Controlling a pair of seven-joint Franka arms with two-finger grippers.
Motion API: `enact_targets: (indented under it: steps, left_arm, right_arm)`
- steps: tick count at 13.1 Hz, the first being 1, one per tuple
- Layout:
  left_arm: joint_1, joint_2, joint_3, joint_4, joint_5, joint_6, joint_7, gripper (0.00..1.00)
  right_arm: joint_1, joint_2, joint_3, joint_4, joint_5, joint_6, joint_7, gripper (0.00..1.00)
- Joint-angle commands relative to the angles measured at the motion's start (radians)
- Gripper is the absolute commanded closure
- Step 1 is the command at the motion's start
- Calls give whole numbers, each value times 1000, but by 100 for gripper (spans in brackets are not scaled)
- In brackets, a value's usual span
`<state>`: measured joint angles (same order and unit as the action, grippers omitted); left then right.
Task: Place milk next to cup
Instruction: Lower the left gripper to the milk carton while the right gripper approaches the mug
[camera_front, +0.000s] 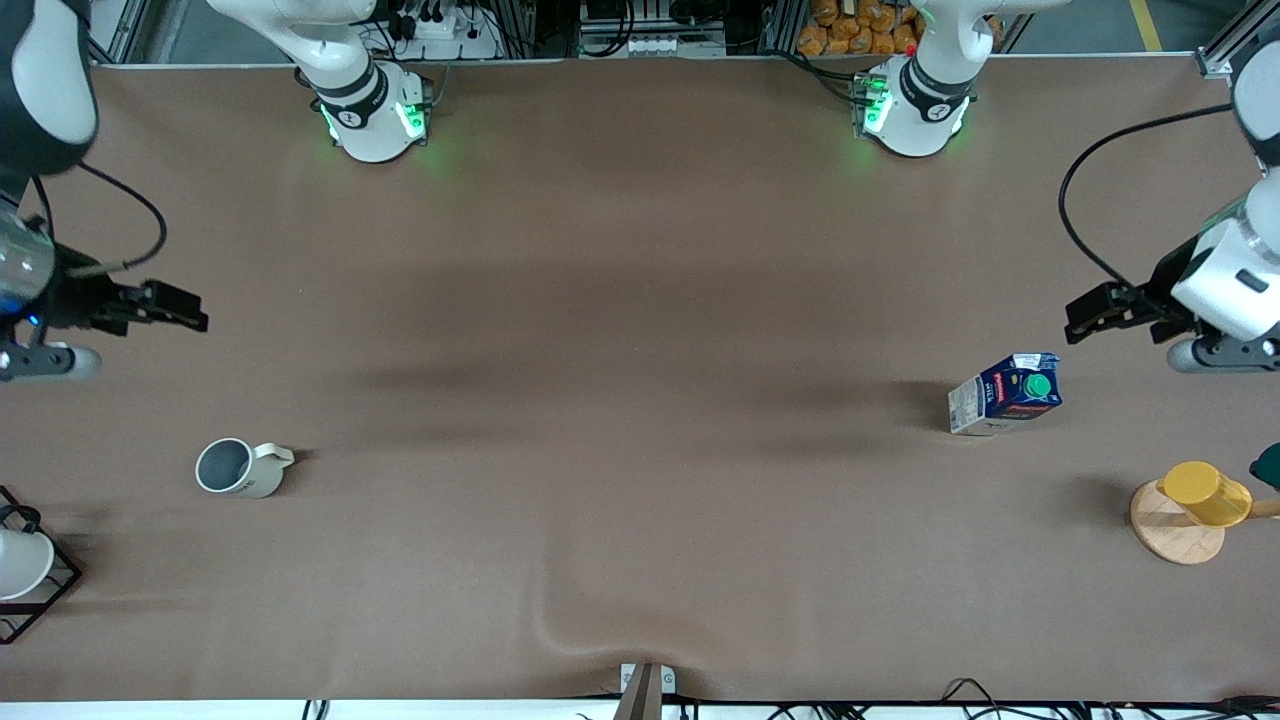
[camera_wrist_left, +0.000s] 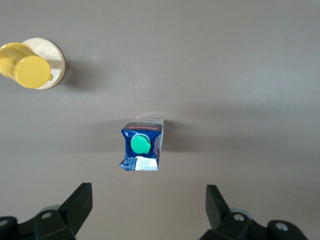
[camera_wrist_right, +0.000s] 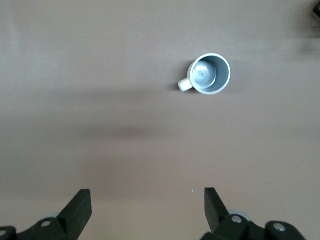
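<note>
**Both tools wide, milk and cup far apart on the tabletop**

The left tool (camera_front: 1085, 315) hung in the air at the left arm's end of the tabletop (camera_front: 620, 330), its fingers (camera_wrist_left: 80, 202) spread wide and holding nothing. The milk (camera_front: 1005, 393) stood upright on the tabletop close below that tool, free of any contact, its green cap (camera_wrist_left: 140, 144) facing up toward the wrist camera. Nearer to the front camera than the milk, and also close to the left tool's end, a yellow cup (camera_front: 1207, 493) hung on a wooden cup stand.

The right tool (camera_front: 180, 310) hung at the right arm's end of the tabletop, its fingers (camera_wrist_right: 80, 205) likewise spread wide and empty. The cup (camera_front: 240, 467) stood on the tabletop under that tool's reach, open side up, grey inside showing, its handle (camera_wrist_right: 184, 85) pointing toward the middle of the tabletop. A white cup (camera_front: 20, 562) sat in a black wire rack (camera_front: 45, 590) at the tabletop's edge, nearer to the front camera than the right tool.

Milk and cup stood well apart, one at each end.
</note>
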<state>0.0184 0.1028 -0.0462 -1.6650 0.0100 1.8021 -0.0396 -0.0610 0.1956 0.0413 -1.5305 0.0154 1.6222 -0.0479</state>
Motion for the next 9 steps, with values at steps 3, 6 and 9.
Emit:
enact_targets:
  steps: [3, 6, 9]
  left_arm:
    - [17, 18, -3, -150, 2, 190, 3, 0]
    - [23, 61, -3, -199, 4, 267, 13, 0]
    - [25, 101, -3, -211, 4, 270, 15, 0]
  right_arm:
    - [-6, 174, -3, 27, -1, 67, -15, 0]
    - [-17, 287, -3, 39, 1, 125, -17, 0]
    - [-20, 369, -6, 38, -5, 263, -12, 0]
